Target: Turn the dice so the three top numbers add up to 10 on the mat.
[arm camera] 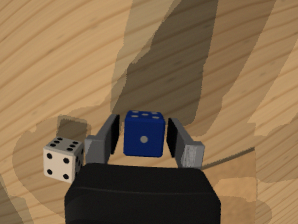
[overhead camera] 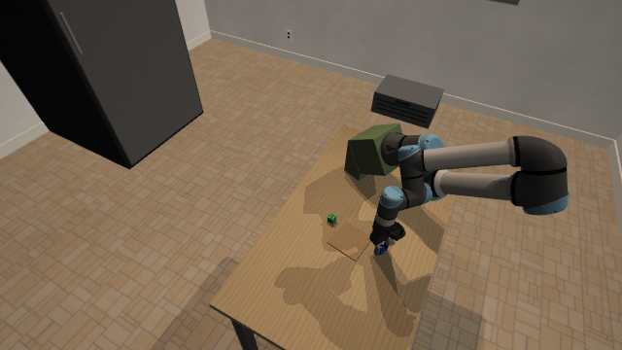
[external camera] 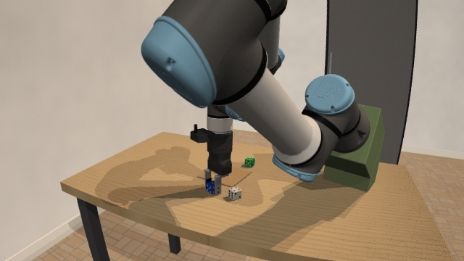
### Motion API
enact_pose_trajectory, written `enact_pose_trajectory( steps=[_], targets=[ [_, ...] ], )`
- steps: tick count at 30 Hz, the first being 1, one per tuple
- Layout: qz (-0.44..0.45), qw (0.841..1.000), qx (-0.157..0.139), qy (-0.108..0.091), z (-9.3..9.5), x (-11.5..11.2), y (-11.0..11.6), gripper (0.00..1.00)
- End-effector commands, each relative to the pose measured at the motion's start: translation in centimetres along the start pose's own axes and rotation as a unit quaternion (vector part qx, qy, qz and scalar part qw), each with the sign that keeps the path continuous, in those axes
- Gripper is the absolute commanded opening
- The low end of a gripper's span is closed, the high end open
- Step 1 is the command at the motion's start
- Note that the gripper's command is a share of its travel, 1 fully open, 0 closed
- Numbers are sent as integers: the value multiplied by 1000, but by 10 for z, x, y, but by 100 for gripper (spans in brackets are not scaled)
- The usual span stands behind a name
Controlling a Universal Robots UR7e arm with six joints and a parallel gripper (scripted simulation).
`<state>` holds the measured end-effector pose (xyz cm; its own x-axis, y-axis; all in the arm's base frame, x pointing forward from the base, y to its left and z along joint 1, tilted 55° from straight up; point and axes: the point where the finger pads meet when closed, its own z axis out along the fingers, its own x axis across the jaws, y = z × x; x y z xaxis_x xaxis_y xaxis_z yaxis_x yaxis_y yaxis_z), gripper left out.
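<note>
The open gripper [overhead camera: 381, 247] [external camera: 212, 188] [arm camera: 144, 134] is low over the table, its fingers on either side of the blue die [overhead camera: 380, 250] [external camera: 210, 188] [arm camera: 144, 139]; the wrist view shows a gap on both sides. The blue die lies flat off the mat [overhead camera: 347, 240] [external camera: 240, 177] [arm camera: 235, 186], one pip on top. The white die [external camera: 235, 193] [arm camera: 61, 161] lies off the mat too, beside the gripper, four on top; the gripper mostly hides it in the top view. The green die [overhead camera: 331, 219] [external camera: 249, 162] lies beyond the mat; its top number is too small to tell.
The wooden table [overhead camera: 272, 272] [external camera: 290, 232] carries the arm's green base [overhead camera: 366, 153] [external camera: 366, 145] at one end. The mat lies flat beside the gripper. The white die is close to one finger. The arm's shadows fall over the table.
</note>
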<state>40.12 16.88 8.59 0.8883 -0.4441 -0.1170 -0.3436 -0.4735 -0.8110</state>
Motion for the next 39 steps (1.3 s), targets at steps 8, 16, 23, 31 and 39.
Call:
enact_pose_trajectory(
  steps=[8,16,23,31,39],
  targets=[
    [0,1000,0,0,0,0,0,87],
    [0,1000,0,0,0,0,0,87],
    [0,1000,0,0,0,0,0,57],
    [0,1000,0,0,0,0,0,57],
    [0,1000,0,0,0,0,0,57]
  ],
)
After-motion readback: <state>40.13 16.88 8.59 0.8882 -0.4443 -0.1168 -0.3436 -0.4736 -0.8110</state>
